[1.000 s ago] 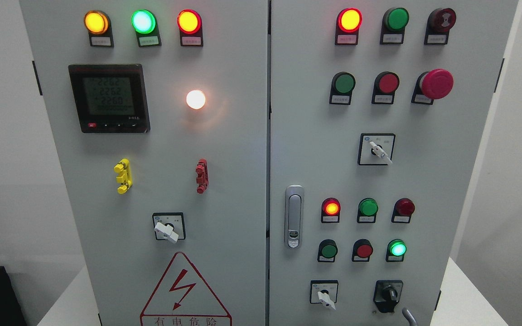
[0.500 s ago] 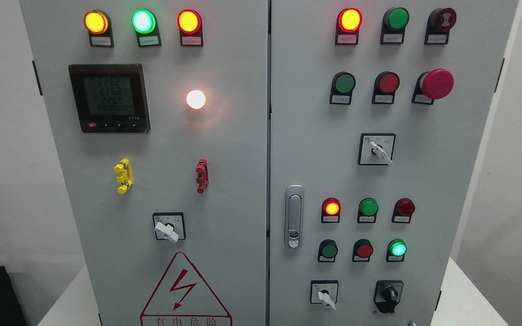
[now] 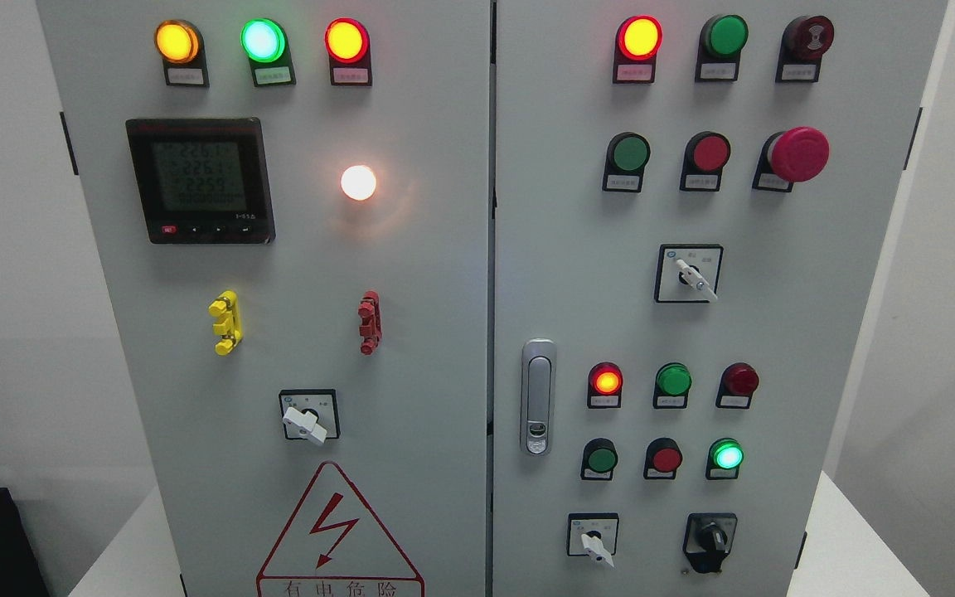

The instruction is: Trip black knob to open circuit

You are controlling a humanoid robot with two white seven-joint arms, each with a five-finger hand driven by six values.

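Neither robot hand shows up in the shot, so can't tell what the fingers are doing. Closest to the bottom edge, the black knob (image 3: pixel 711 541) sits low on the right door of the grey cabinet (image 3: pixel 444 332), just right of a white selector switch (image 3: pixel 593 539). Above it there's a lit green lamp (image 3: pixel 727 455), and further up the red mushroom button (image 3: pixel 798 154).

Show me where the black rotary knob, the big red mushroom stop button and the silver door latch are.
Black rotary knob (image 3: pixel 714 539): head view, on its raised grip.
Big red mushroom stop button (image 3: pixel 801 154): head view, middle of its domed cap.
Silver door latch (image 3: pixel 538 390): head view, on its upright metal handle.
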